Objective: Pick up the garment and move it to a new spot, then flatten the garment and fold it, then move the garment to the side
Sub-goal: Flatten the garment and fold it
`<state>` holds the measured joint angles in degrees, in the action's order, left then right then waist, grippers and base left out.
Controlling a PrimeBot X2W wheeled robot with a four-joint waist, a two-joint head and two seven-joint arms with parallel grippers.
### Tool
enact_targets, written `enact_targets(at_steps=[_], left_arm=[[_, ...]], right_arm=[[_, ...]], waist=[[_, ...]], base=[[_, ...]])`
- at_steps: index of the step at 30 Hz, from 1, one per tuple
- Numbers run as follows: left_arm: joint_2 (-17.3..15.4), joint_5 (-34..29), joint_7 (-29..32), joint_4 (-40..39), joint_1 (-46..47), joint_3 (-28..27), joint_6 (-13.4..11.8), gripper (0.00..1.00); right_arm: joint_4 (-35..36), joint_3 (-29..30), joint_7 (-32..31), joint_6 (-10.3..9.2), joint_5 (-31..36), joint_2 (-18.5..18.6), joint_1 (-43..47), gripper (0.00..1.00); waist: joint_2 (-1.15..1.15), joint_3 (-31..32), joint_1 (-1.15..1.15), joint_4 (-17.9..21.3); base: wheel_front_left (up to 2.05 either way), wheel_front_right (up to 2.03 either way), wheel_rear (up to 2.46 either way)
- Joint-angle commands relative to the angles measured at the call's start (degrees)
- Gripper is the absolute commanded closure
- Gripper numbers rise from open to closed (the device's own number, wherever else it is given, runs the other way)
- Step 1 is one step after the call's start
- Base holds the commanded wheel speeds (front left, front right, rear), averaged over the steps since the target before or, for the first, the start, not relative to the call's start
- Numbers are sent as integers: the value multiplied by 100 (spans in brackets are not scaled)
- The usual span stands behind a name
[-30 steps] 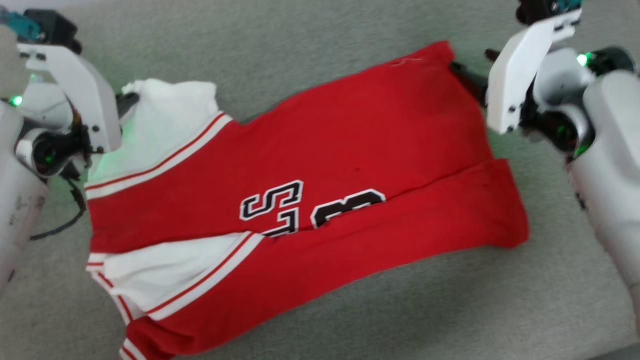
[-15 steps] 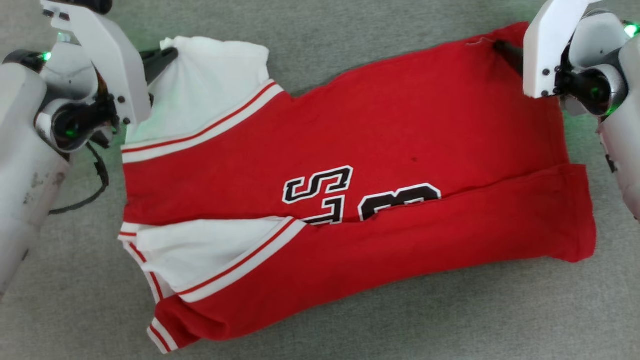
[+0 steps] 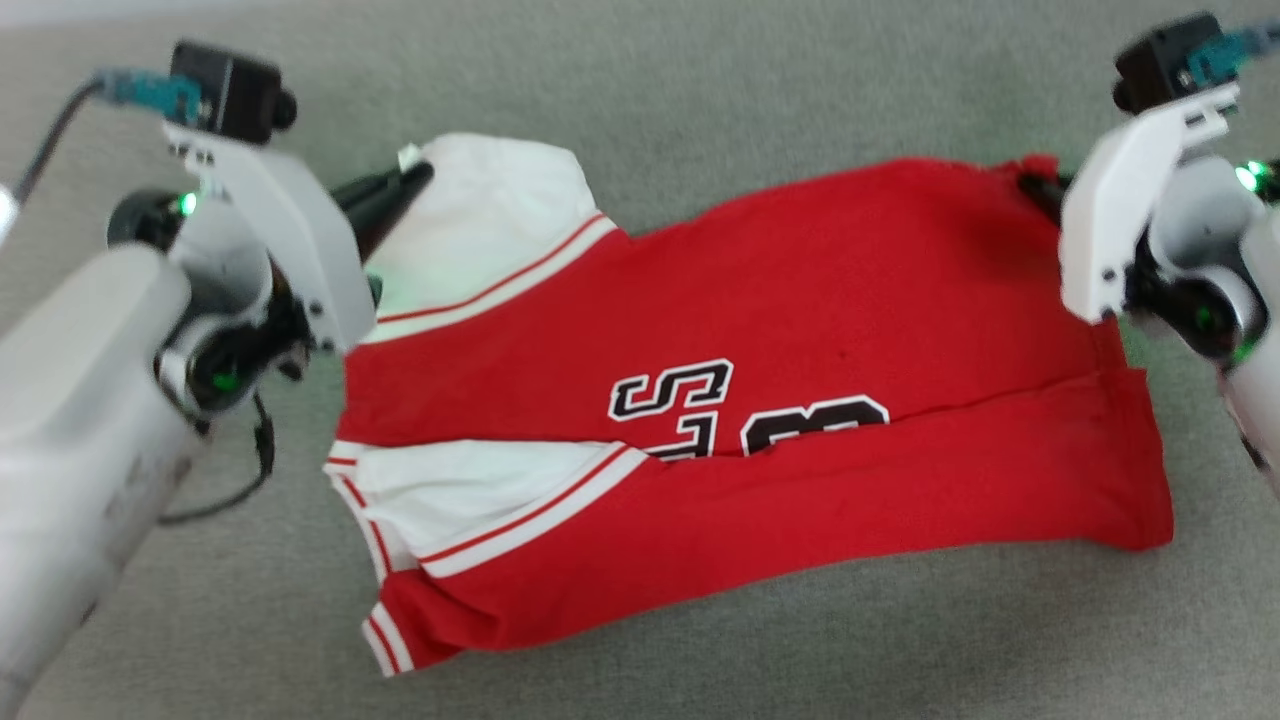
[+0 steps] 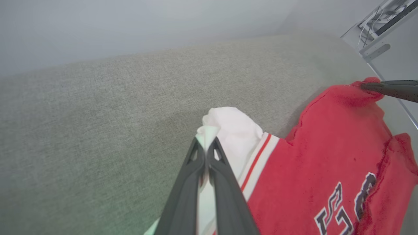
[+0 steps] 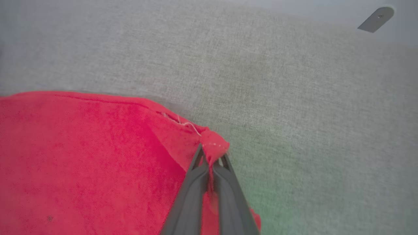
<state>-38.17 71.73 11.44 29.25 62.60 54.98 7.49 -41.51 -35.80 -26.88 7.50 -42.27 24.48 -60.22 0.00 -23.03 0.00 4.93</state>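
Where the jersey (image 3: 800,300) lies: spread across the middle of the grey woven surface (image 3: 700,80), with its near red edge folded up over the black-and-white lettering (image 3: 670,390).
Left gripper (image 3: 405,178): fingers clamped together on the jersey's white far-left corner.
Right gripper (image 3: 1035,185): fingers pinching the bunched red far-right corner.

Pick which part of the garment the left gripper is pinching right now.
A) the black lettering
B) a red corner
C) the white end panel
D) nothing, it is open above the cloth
C: the left wrist view shows the left gripper shut on a fold of the white end panel of the garment; the red corner is in the right gripper.
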Motion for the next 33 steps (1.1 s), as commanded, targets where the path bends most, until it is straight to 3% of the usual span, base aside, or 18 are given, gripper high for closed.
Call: enact_targets(at_steps=[1, 9, 13, 18, 25, 33], left_arm=[[-61, 38, -78, -106, -158, 32, -6, 100], [-780, 313, -961, -1539, -1241, 88, -6, 100], [-1114, 425, -1456, -2256, -1917, 52, -55, 100], [-1394, 521, -1936, -3063, -2745, 139, -318, 100], [-1416, 669, -2308, -3222, -3480, 281, -533, 100], [-867, 791, -2411, -2392, -3664, 399, -297, 100]], right_arm=[[104, -63, 6, -2, -44, 95, 172, 100], [1546, -227, -71, -2, -521, 1103, 1413, 100], [2066, 51, -24, -2, -630, 1478, 2065, 100], [2471, 617, 30, -3, -673, 1732, 2973, 100], [2665, 1461, 135, -3, -455, 1512, 3846, 100], [2491, 1897, 197, -3, 64, 961, 4046, 100]], waist=[[0, 498, 0, -252], [0, 975, 0, -397], [0, 1063, 0, -447], [0, 989, 0, -542], [0, 833, 0, -623], [0, 750, 0, -626]], base=[[0, 0, 0], [0, 0, 0], [0, 0, 0], [0, 0, 0], [0, 0, 0], [0, 0, 0]])
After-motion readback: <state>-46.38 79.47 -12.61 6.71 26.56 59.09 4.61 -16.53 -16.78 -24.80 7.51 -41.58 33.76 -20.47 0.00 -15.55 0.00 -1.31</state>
